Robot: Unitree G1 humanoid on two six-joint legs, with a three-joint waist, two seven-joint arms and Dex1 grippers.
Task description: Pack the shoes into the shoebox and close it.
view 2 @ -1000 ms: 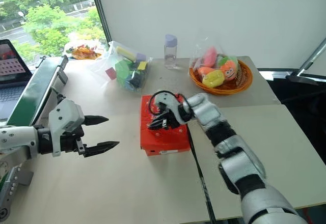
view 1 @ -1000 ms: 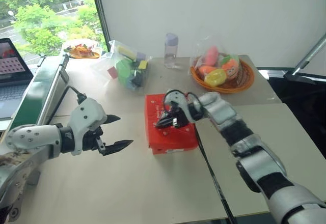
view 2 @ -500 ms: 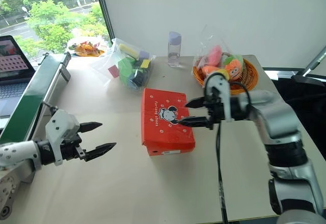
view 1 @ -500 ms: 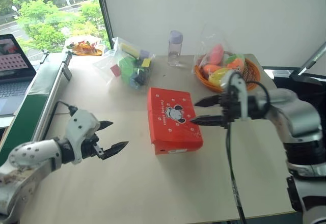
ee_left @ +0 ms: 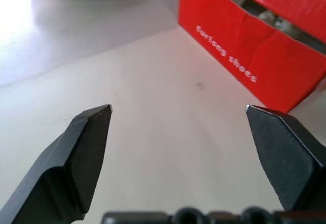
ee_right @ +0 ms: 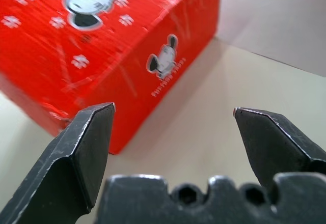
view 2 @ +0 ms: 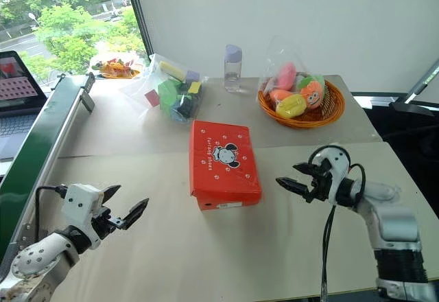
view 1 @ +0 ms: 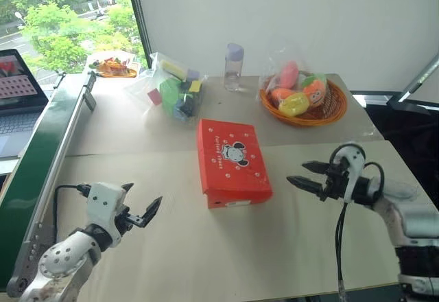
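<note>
**Box shut, both claws standing clear**

Nearest the robot, the left claw (view 1: 142,214) and right claw (view 1: 307,176) hover spread wide and empty over the desk (view 1: 206,254), one on each side of the shoebox (view 1: 232,161) and apart from it, likely because nothing is left to grip. Between them the shoebox lies flat with its lid down; pale shapes, perhaps the shoes (ee_left: 265,16), show through a slit under the lid. Farther back sit a fruit basket (view 1: 305,103) and a bag of blocks (view 1: 175,89).

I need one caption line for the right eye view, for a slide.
Closed red shoebox on the table, open left gripper and right gripper beside it.
</note>
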